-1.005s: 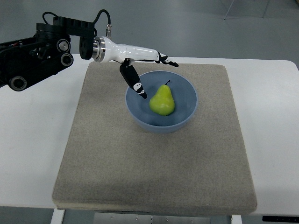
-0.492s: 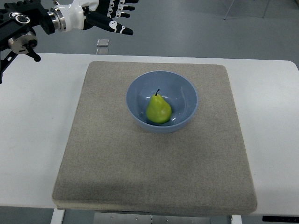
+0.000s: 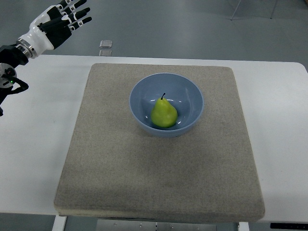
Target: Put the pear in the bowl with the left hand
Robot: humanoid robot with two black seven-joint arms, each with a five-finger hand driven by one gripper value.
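Your white table (image 3: 284, 144) filled most of the view, and the grey felt mat (image 3: 159, 178) lay square on it, covering the middle. On the mat, toward twelve o'clock from its centre, sat the blue bowl (image 3: 192, 91), upright and well inside the mat's edges. The pear (image 3: 163, 113) rested inside that bowl, yellow-green, leaning with its dark stem pointing toward twelve o'clock and its broad end toward six. Nothing touched it but the bowl.

Your left hand (image 3: 55, 26) was up at ten o'clock from the bowl, in the top left corner of the view, well apart from bowl and pear. Its arm entered from the left edge. The fingers (image 3: 77, 13) were spread and extended toward two o'clock, loose, with nothing held between them and nothing touched. It hung past the table's far left corner.

A small square tile-like object (image 3: 106, 44) lay on the floor beyond the table's far edge.
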